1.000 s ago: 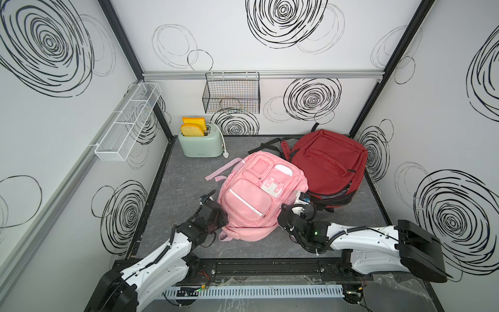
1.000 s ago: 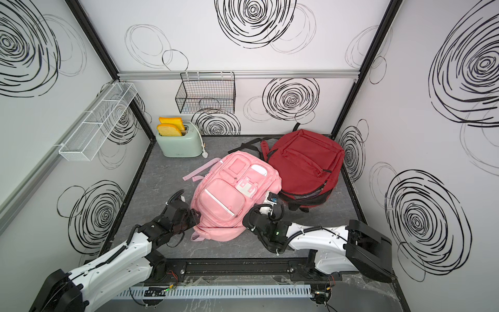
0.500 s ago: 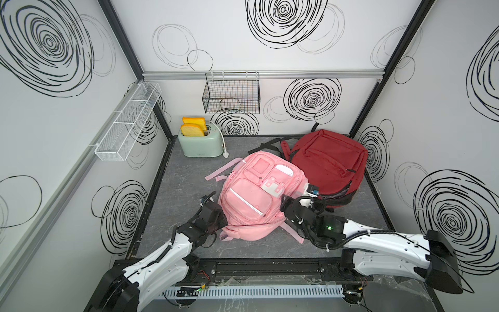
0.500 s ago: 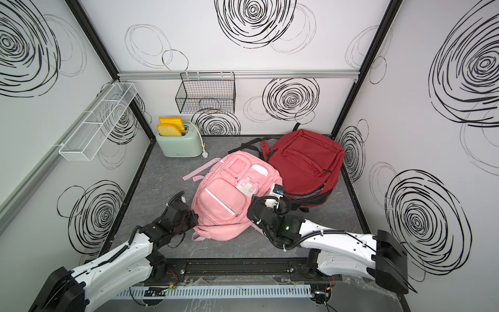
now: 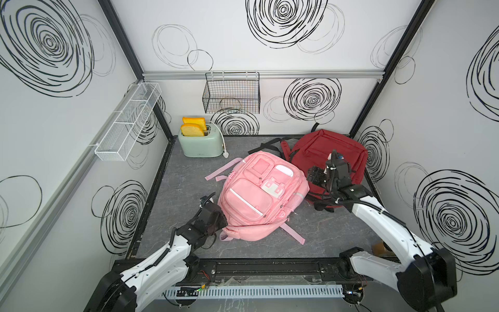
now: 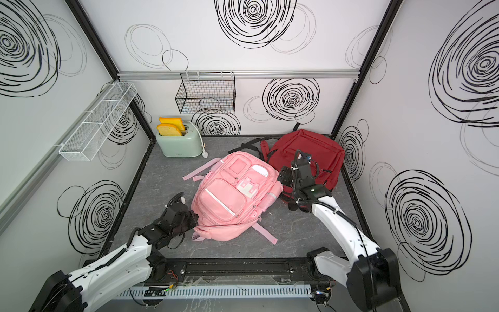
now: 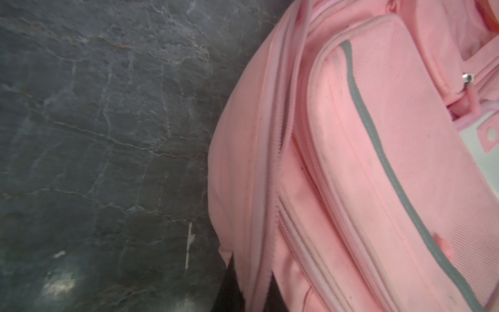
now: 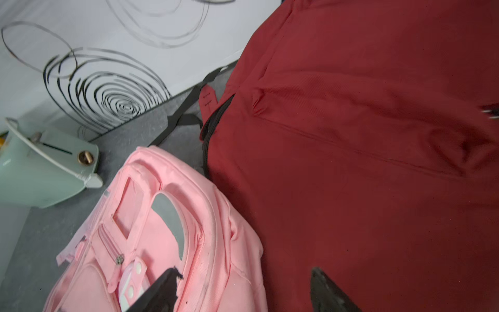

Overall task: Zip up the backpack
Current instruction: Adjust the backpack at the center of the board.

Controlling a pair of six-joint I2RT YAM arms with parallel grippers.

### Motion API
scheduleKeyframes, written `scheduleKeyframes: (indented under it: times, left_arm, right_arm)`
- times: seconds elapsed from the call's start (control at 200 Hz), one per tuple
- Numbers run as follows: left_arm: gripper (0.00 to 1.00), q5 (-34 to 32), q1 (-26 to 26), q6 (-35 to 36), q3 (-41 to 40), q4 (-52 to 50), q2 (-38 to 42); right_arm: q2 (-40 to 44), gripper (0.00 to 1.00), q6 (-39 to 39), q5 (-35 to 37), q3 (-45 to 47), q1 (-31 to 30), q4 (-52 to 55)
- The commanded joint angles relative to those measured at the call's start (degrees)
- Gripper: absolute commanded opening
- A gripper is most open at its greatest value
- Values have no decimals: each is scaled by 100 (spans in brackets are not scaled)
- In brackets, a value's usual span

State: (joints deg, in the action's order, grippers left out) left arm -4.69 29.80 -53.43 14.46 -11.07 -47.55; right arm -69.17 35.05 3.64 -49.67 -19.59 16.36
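At the near left corner of the grey, stone-veined mat [image 5: 183, 189], the left gripper [image 5: 222, 223] is pressed together on a fold of soft cloth at the bottom edge of the pink backpack [image 5: 256, 194]. In the left wrist view its dark fingers [image 7: 229, 281] sit on either side of that fold.

The pink backpack lies flat, front up, in the middle of the mat. It is padded and boxy, with stacked pockets, a grey stripe across the largest pocket and loose pink straps trailing onto the mat.

Beside its far right edge the right gripper [image 5: 310, 175] hovers with its jaws spread wide and nothing between them. In the right wrist view it [image 8: 243, 270] hangs over the line where pink cloth meets the red backpack [image 5: 332, 151]. That smooth, woven bag lies against the pink one, towards the back right corner, with its black straps splayed out to its left.

Further back on the left stands a rounded mint-green toaster [image 5: 201, 143] with two bread slices [image 5: 193, 127] upright in its slots. A black wire basket [image 5: 232, 94] hangs on the back wall, and a white mesh shelf [image 5: 127, 121], split into compartments, runs along the left wall.
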Motion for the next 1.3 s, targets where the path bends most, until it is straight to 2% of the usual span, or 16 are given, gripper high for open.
scheduleKeyframes:
  times: [0.0,0.28,0.345,0.42,0.515,0.62,0.78,0.946,1.081,1.296]
  left_arm:
    - [0,92,79,-63,66,292,36]
    - [0,144,96,-36,105,281,18]
    - [0,145,96,-36,112,284,9]
    - [0,154,102,-27,128,268,0]
    - [0,141,105,-16,171,251,0]
    - [0,113,113,-12,227,221,9]
    - [0,60,122,8,619,85,-8]
    - [0,-92,114,167,1513,-85,-342]
    - [0,-186,6,327,2199,16,-875]
    - [0,-30,-381,650,2947,357,-2050]
  right_arm:
    - [-395,79,-498,-1079,-209,52,-304]
    - [-1514,77,-666,-1742,-368,147,-1089]
    - [-1749,73,-716,-1975,-453,188,-1165]
    - [-1909,58,-752,-2163,-479,201,-1315]
    - [-1966,22,-805,-2202,-517,213,-1264]
    - [-1753,0,-866,-2141,-450,224,-1154]
    - [-1043,0,-929,-2051,-403,215,-828]
    - [-46,0,-919,-1767,-347,167,-283]
    - [758,0,-679,-1254,-31,102,107]
    - [2067,0,182,-415,1061,-55,115]
